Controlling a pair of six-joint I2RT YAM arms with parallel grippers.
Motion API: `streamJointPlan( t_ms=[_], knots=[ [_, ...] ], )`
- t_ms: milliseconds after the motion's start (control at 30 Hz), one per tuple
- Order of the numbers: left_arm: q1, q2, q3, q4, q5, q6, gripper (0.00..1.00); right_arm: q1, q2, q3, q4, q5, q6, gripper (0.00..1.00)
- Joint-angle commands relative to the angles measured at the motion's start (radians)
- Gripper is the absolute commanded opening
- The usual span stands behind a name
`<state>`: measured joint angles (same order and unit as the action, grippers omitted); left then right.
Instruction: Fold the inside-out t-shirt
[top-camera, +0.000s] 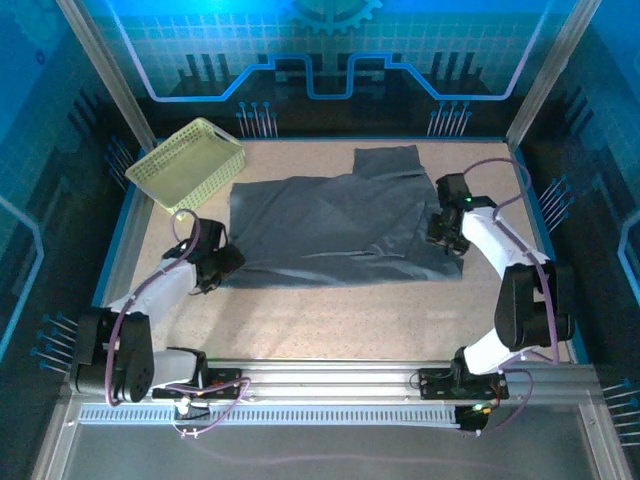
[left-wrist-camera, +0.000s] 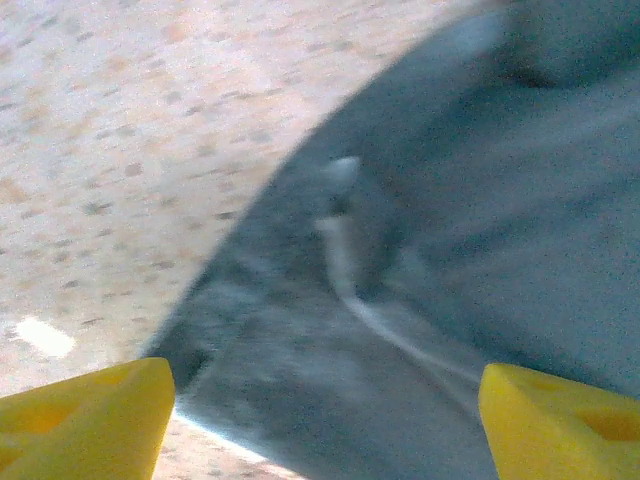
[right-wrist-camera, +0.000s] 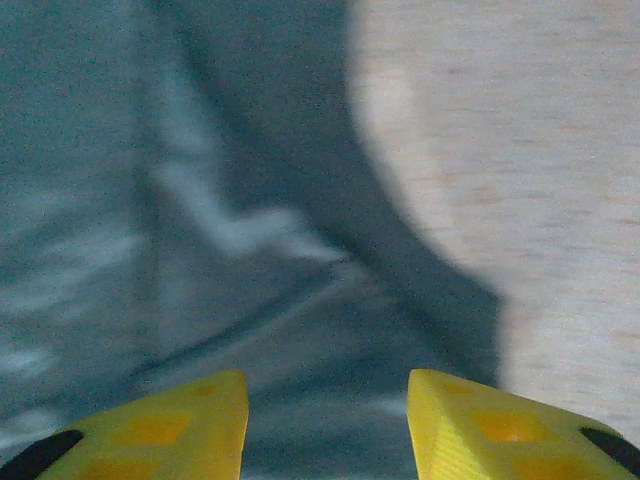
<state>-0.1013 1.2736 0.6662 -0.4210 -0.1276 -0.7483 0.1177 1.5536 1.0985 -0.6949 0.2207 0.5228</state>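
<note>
T-shirt (top-camera: 340, 225): soft, limp, light, will sag; best pinched at the edge corners. Left gripper (left-wrist-camera: 325, 395) wide open, empty. Right gripper (right-wrist-camera: 328, 400) part open, empty.

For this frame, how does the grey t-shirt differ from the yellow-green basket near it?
The t-shirt is dark grey soft cloth; the basket is a pale yellow-green lattice. The t-shirt lies spread flat and wrinkled; the basket stands upright, open side up. The t-shirt covers more of the table than the basket does. Both rest on the table.
</note>
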Motion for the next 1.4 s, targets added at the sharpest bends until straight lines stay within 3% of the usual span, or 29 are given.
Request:
streamJointPlan(
  t_ms=[0, 167, 400, 567, 767, 967, 1167, 1367],
  knots=[
    [-0.058, -0.013, 0.054, 0.037, 0.071, 0.039, 0.80, 0.039, 0.058, -0.031, 0.105, -0.198, 0.024, 0.48],
    [-0.094, 0.108, 0.079, 0.111, 0.129, 0.040, 0.80, 0.058, 0.171, -0.008, 0.146, -0.242, 0.071, 0.48],
    [-0.094, 0.210, 0.049, 0.090, 0.125, 0.014, 0.81, -0.003, 0.205, -0.077, 0.101, -0.150, 0.159, 0.47],
    [-0.131, 0.139, -0.047, 0.057, 0.103, -0.047, 0.82, -0.080, 0.093, -0.212, 0.086, -0.086, 0.213, 0.46],
    [-0.211, -0.061, -0.164, -0.036, 0.048, -0.152, 0.84, -0.156, -0.114, -0.395, 0.055, -0.066, 0.253, 0.47],
    [-0.209, -0.192, -0.055, -0.106, -0.018, -0.095, 0.89, -0.133, -0.277, -0.314, 0.021, -0.043, 0.158, 0.48],
    [-0.157, 0.059, 0.244, -0.009, 0.035, 0.053, 0.88, -0.020, -0.119, -0.072, 0.089, -0.155, 0.030, 0.51],
    [-0.130, 0.428, 0.520, 0.042, 0.126, 0.089, 0.84, -0.010, 0.151, 0.100, 0.129, -0.230, 0.021, 0.51]
  ],
)
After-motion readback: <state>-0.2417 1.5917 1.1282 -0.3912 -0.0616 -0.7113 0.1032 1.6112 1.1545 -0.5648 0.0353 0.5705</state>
